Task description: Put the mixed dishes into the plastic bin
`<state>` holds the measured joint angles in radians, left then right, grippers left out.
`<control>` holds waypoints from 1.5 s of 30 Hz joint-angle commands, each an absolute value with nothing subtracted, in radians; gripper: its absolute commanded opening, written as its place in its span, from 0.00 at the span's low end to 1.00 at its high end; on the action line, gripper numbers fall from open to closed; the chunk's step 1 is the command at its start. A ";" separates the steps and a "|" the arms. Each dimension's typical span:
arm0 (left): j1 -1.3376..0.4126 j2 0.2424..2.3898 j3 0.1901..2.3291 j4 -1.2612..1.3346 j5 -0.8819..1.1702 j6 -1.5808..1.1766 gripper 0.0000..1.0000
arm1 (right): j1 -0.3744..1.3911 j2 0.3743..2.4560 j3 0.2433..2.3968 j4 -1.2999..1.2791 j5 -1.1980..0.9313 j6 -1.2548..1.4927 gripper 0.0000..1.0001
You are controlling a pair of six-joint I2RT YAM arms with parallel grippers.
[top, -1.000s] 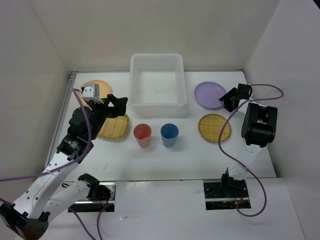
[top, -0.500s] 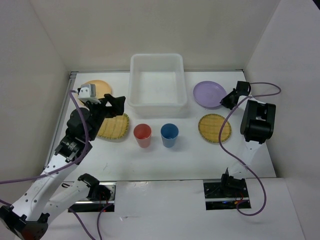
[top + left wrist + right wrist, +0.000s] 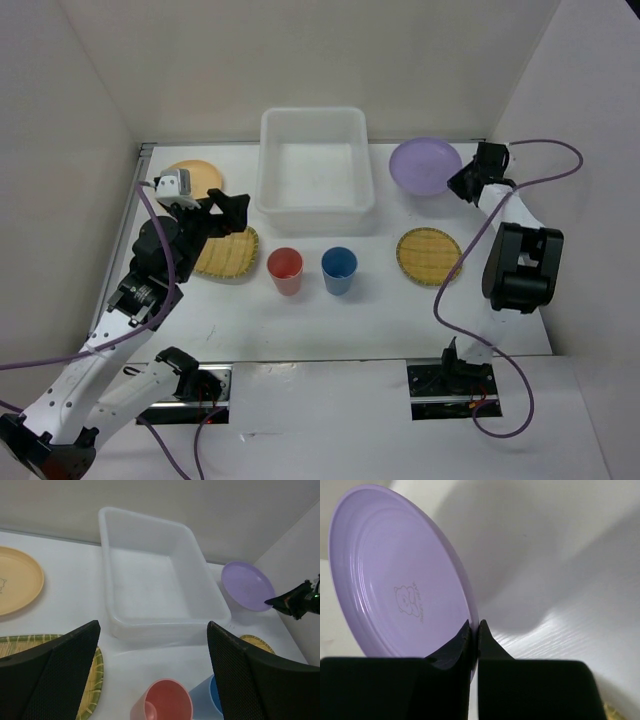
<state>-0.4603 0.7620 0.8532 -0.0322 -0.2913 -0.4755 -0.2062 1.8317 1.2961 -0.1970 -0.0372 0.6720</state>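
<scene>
My right gripper [image 3: 459, 186] [image 3: 474, 629] is shut on the rim of the round lilac plate [image 3: 424, 164] [image 3: 395, 575], which hangs tilted above the table, right of the plastic bin [image 3: 266, 165] [image 3: 150, 585]. Open and holding nothing, my left gripper [image 3: 229, 211] [image 3: 152, 625] hovers over the squarish woven tray [image 3: 228, 256] [image 3: 96, 672], near the bin's front left corner. The orange-yellow plate [image 3: 196, 175] [image 3: 15, 580] lies at far left. A red cup [image 3: 285, 268] [image 3: 162, 705] and a blue cup [image 3: 339, 266] [image 3: 202, 702] stand upright in front of the bin. The round woven tray [image 3: 428, 255] [image 3: 257, 642] lies at right.
White walls close in the table on the left, back and right. Purple cables loop beside both arms; the right one [image 3: 470, 250] hangs over the round woven tray's edge. The right arm's dark elbow [image 3: 520, 265] stands just right of that tray.
My right gripper closed on the lilac plate's rim and lifted it up and toward the back wall. The left arm has barely shifted.
</scene>
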 commanded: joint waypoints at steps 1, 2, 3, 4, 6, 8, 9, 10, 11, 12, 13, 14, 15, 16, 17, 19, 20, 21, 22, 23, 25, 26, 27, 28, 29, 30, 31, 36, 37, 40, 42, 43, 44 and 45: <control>-0.456 0.753 0.893 -0.018 -0.293 -0.480 0.95 | -0.149 1.668 1.361 -0.213 0.069 0.692 0.00; -0.456 0.753 0.893 -0.029 -0.293 -0.480 0.95 | -0.140 1.640 1.361 -0.213 0.086 0.692 0.00; -0.456 0.753 0.893 -0.029 -0.305 -0.489 0.95 | -0.127 1.591 1.361 -0.213 0.100 0.692 0.00; -0.456 0.753 0.893 -0.040 -0.305 -0.489 0.95 | -0.117 1.569 1.361 -0.213 0.100 0.692 0.00; -0.456 0.744 0.893 -0.049 -0.314 -0.489 0.95 | -0.074 1.539 1.380 -0.186 0.081 0.692 0.00; -0.456 0.744 0.902 -0.049 -0.314 -0.499 0.95 | 0.001 1.528 1.414 -0.176 0.045 0.692 0.00; -0.456 0.744 0.902 -0.049 -0.314 -0.508 0.95 | 0.033 1.538 1.431 -0.176 0.044 0.683 0.00; -0.456 0.744 0.902 -0.058 -0.314 -0.508 0.96 | 0.070 1.566 1.471 -0.176 0.070 0.683 0.00; -0.456 0.733 0.902 -0.058 -0.314 -0.518 0.96 | 0.137 1.586 1.491 -0.189 0.086 0.683 0.00; -0.456 0.733 0.902 -0.058 -0.314 -0.518 0.96 | 0.167 1.607 1.526 -0.189 0.100 0.683 0.00; -0.456 0.721 0.902 -0.058 -0.305 -0.528 0.96 | 0.190 1.650 1.541 -0.189 0.100 0.683 0.00; -0.456 0.721 0.893 -0.067 -0.305 -0.528 0.96 | 0.228 1.672 1.555 -0.189 0.100 0.683 0.00; -0.456 0.710 0.893 -0.067 -0.305 -0.528 0.96 | 0.245 1.690 1.569 -0.189 0.100 0.692 0.00; -0.456 0.698 0.893 -0.078 -0.305 -0.537 0.96 | 0.264 1.731 1.595 -0.189 0.100 0.692 0.00; -0.456 0.698 0.893 -0.090 -0.314 -0.537 0.96 | 0.278 1.755 1.614 -0.189 0.100 0.692 0.00; -0.456 0.664 0.884 -0.100 -0.324 -0.537 0.96 | 0.319 1.842 1.686 -0.189 0.109 0.692 0.00; -0.446 0.655 0.884 -0.112 -0.339 -0.537 0.96 | 0.330 1.874 1.716 -0.204 0.124 0.702 0.00; -0.446 0.637 0.884 -0.112 -0.339 -0.546 0.96 | 0.350 1.908 1.780 -0.234 0.124 0.703 0.00; -0.446 0.637 0.884 -0.123 -0.354 -0.546 0.97 | 0.359 1.940 1.814 -0.253 0.136 0.703 0.00; -0.446 0.621 0.884 -0.123 -0.365 -0.546 0.97 | 0.368 2.004 1.845 -0.271 0.153 0.703 0.00; -0.446 0.611 0.894 -0.133 -0.365 -0.537 0.97 | 0.390 2.084 1.928 -0.314 0.166 0.703 0.00; -0.446 0.611 0.894 -0.133 -0.365 -0.537 0.97 | 0.390 2.109 1.972 -0.327 0.176 0.703 0.00; -0.446 0.611 0.894 -0.133 -0.374 -0.537 0.97 | 0.402 2.132 1.992 -0.354 0.176 0.703 0.00; -0.446 0.611 0.905 -0.144 -0.374 -0.528 0.97 | 0.402 2.153 2.012 -0.366 0.189 0.703 0.00; -0.446 0.611 0.905 -0.144 -0.374 -0.528 0.97 | 0.402 2.189 2.043 -0.377 0.189 0.703 0.00; -0.446 0.611 0.905 -0.153 -0.374 -0.528 0.97 | 0.411 2.204 2.055 -0.386 0.201 0.703 0.00; -0.446 0.611 0.905 -0.153 -0.374 -0.528 0.97 | 0.411 2.220 2.066 -0.400 0.201 0.693 0.00; -0.446 0.611 0.914 -0.163 -0.374 -0.528 0.97 | 0.411 2.309 2.150 -0.454 0.233 0.675 0.00; -0.446 0.611 0.914 -0.163 -0.374 -0.528 0.97 | 0.411 2.334 2.161 -0.465 0.233 0.675 0.02; -0.446 0.611 0.914 -0.172 -0.374 -0.528 0.97 | 0.420 2.388 2.213 -0.511 0.242 0.666 0.03; -0.446 0.611 0.914 -0.181 -0.374 -0.528 0.97 | 0.420 2.408 2.246 -0.540 0.242 0.666 0.05; -0.446 0.611 0.914 -0.181 -0.374 -0.528 0.97 | 0.420 2.408 2.246 -0.540 0.242 0.666 0.10; -0.446 0.611 0.914 -0.190 -0.374 -0.528 0.97 | 0.420 2.420 2.255 -0.540 0.242 0.666 0.12; -0.446 0.611 0.914 -0.190 -0.383 -0.528 0.97 | 0.420 2.421 2.255 -0.549 0.242 0.657 0.15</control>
<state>-0.4526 0.6121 0.8734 -0.1951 -0.3645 -0.5297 0.4095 2.4149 2.1883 -0.5209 0.2157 0.6674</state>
